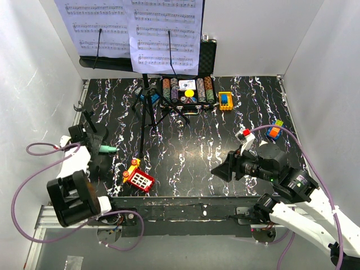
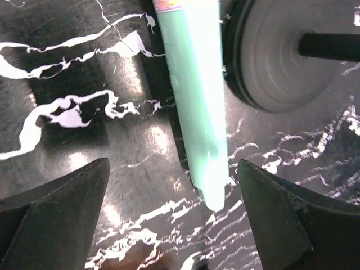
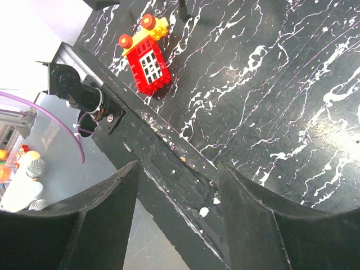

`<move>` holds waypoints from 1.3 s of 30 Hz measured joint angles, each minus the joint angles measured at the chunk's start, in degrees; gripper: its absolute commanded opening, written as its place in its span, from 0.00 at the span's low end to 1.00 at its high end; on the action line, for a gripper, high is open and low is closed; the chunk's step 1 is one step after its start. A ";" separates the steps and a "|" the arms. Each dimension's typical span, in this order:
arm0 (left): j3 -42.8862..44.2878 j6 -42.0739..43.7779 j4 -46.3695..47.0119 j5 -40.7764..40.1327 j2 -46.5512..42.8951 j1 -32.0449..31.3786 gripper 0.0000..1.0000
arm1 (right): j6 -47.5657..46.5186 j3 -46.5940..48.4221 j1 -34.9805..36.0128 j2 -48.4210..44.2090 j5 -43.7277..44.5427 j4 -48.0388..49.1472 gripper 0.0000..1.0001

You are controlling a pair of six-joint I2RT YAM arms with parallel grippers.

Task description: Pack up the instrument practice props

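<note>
**Black marbled desk: microphone loose between the left tool's open fingers**

White-veined black desk (image 1: 225,124) fills the walled booth. The left tool (image 2: 171,174) hangs with its fingers (image 2: 62,214) wide apart. The mint-green microphone (image 2: 194,101) lies flat on the desk, its narrow end between them and touching neither. The mic stand (image 2: 270,56) has its round base just beside the microphone.

Only the overhead view shows the music stand (image 1: 145,112) at the back, with two sheet-music pages (image 1: 166,34) on it. One microphone, one mic stand and one music stand show.

The right tool (image 3: 179,169) is also apart and holds nothing. It hangs over the desk's near edge, and its wrist view shows the red-and-yellow toy (image 3: 147,59) well away.
</note>
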 measured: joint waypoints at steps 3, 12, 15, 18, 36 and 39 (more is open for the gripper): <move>0.02 -0.04 -3.23 0.50 -5.60 0.00 0.98 | 0.28 0.00 0.00 -0.02 -0.07 0.00 0.65; 5.09 -1.90 -11.82 4.04 -14.49 -1.77 0.98 | 0.72 1.64 0.00 1.95 -0.66 -0.66 0.65; 5.77 -3.39 -12.90 5.29 -16.85 -4.92 0.98 | 0.42 2.01 0.00 1.92 -0.61 -0.83 0.65; 6.51 -4.74 -12.55 4.87 -18.71 -12.70 0.98 | 0.15 2.01 0.00 2.08 -0.59 -1.03 0.65; -0.20 7.50 8.98 -2.01 -32.74 -44.63 0.98 | -2.29 1.99 0.00 4.13 -0.20 -0.44 0.64; -1.05 10.62 14.27 -0.66 -34.93 -45.20 0.98 | -3.54 2.75 0.00 5.75 0.83 0.68 0.63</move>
